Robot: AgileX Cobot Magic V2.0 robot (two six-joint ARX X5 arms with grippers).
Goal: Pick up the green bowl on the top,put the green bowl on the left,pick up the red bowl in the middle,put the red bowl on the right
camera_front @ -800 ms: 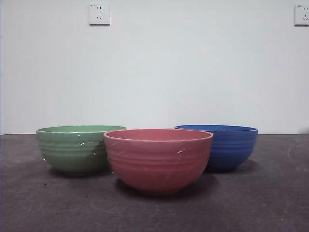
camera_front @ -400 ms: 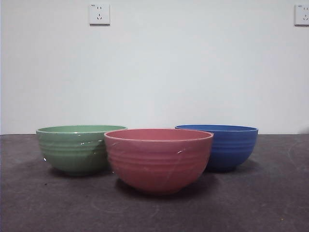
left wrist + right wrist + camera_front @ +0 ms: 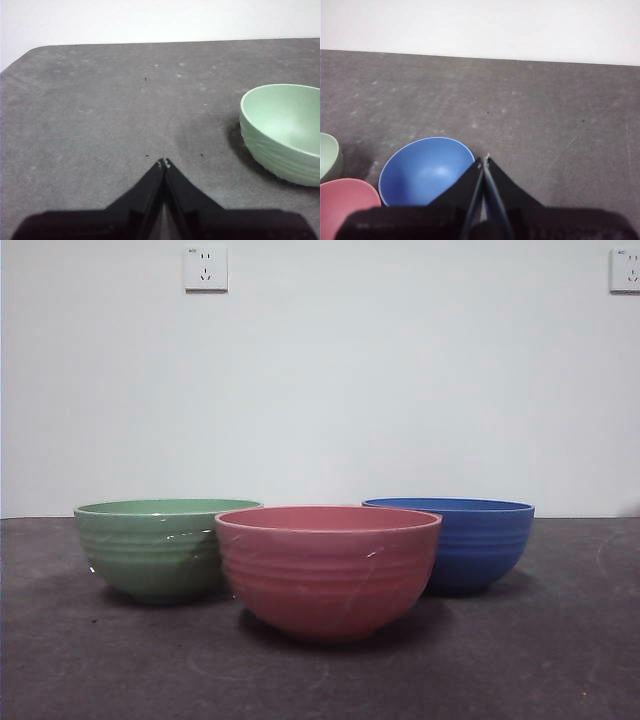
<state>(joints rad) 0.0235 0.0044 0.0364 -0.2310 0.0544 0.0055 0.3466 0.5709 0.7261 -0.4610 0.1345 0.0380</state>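
The green bowl (image 3: 160,548) stands upright on the dark table at the left; it also shows in the left wrist view (image 3: 282,130) and at the edge of the right wrist view (image 3: 329,155). The red bowl (image 3: 328,570) stands in the middle, nearest the front camera, and shows in the right wrist view (image 3: 345,202). My left gripper (image 3: 164,163) is shut and empty, above bare table apart from the green bowl. My right gripper (image 3: 484,160) is shut and empty, above the table beside the blue bowl. Neither gripper shows in the front view.
A blue bowl (image 3: 470,543) stands at the right, behind the red one; it also shows in the right wrist view (image 3: 422,172). The three bowls stand separately, close together. A white wall with two sockets (image 3: 205,268) stands behind the table.
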